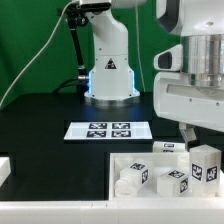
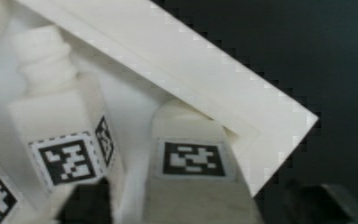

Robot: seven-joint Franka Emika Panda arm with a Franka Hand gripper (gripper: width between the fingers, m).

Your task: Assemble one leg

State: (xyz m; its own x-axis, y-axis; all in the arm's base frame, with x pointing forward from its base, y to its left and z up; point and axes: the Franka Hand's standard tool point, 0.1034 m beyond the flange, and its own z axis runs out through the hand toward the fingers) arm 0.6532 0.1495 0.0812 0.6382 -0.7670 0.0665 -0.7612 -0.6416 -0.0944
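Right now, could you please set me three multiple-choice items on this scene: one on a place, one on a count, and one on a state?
1. Where does the marker board lie?
A. On the black table, between the robot base and the white tray
B. Inside the tray
C. On top of the robot base

2. How many tags does the marker board carry?
A. Two
B. Four
C. Six

3. How does the marker board rest?
A. Propped upright
B. Held in the air
C. Flat on the table

Answers:
1 A, as the exterior view shows it on the table with the base behind it and the tray in front.
2 B, as four tags show in two rows of two.
3 C, as its whole face lies level on the table.
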